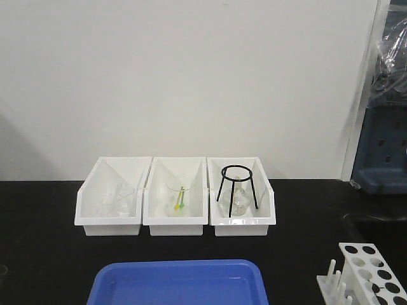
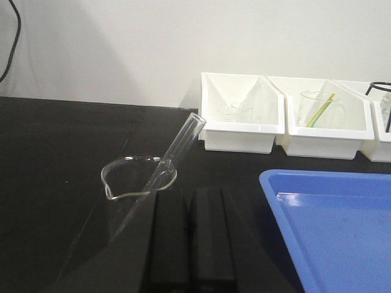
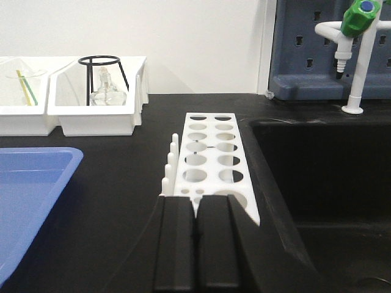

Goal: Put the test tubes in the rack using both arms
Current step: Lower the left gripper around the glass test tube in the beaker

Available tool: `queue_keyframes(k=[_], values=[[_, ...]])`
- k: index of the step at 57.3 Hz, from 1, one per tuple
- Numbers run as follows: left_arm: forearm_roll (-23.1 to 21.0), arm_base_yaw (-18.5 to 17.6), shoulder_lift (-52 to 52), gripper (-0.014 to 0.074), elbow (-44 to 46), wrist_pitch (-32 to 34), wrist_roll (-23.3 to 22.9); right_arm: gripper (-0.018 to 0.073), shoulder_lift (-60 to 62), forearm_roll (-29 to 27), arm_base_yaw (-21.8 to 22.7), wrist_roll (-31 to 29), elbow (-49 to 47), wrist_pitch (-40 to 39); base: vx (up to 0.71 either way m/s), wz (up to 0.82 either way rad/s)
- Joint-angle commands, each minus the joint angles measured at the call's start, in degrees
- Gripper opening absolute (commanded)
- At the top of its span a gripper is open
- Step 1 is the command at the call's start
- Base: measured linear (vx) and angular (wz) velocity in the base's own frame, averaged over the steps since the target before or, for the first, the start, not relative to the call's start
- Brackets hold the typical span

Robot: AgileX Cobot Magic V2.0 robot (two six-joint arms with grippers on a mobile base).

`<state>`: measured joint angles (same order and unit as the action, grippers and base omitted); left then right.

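Note:
A clear test tube [image 2: 180, 146] leans in a glass beaker [image 2: 131, 183] on the black bench, its open end up and to the right. My left gripper [image 2: 190, 194] sits just right of the beaker, jaws pressed together with nothing between them. The white rack [image 3: 211, 162] with round holes and side pegs stands straight ahead of my right gripper [image 3: 195, 201], which is shut and holds nothing. The front view shows the rack [image 1: 369, 276] at the bottom right corner; neither arm appears there.
Three white bins [image 1: 175, 219] line the back of the bench, holding glassware, a beaker with coloured sticks [image 1: 180, 194] and a black wire tripod [image 1: 236, 184]. A blue tray [image 1: 178, 283] lies at the front. A sink [image 3: 330, 177] with a green-capped tap [image 3: 357, 24] drops off right of the rack.

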<state>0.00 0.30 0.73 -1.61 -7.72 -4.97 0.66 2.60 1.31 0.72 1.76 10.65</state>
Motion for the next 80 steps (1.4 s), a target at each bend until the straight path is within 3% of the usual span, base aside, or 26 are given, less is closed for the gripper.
queue_keyframes(k=[1, 36, 46, 59, 68, 80], values=[[0.0, 0.0, 0.7, -0.0004, 1.5, 4.7, 0.1, -0.0008, 0.5, 0.3, 0.0, -0.1, 0.8, -4.7, 0.10, -0.01], [0.0, 0.0, 0.7, -0.0004, 1.5, 4.7, 0.1, -0.0008, 0.5, 0.4, 0.0, -0.2, 0.8, -4.7, 0.07, -0.01], [0.0, 0.0, 0.7, -0.0004, 1.5, 4.7, 0.1, -0.0008, 0.5, 5.9, 0.0, -0.7, 0.8, -4.7, 0.00, 0.00], [0.0, 0.0, 0.7, -0.0004, 1.5, 4.7, 0.1, -0.0008, 0.5, 7.6, 0.0, -0.7, 0.8, -4.9, 0.00, 0.00], [0.0, 0.0, 0.7, -0.0004, 1.5, 6.0, 0.1, -0.0008, 0.5, 8.0, 0.0, -0.1, 0.8, -8.9, 0.00, 0.00], [0.0, 0.0, 0.7, -0.0004, 1.5, 12.4, 0.0, -0.0008, 0.5, 8.0, 0.0, -0.1, 0.8, -16.9, 0.00, 0.00]])
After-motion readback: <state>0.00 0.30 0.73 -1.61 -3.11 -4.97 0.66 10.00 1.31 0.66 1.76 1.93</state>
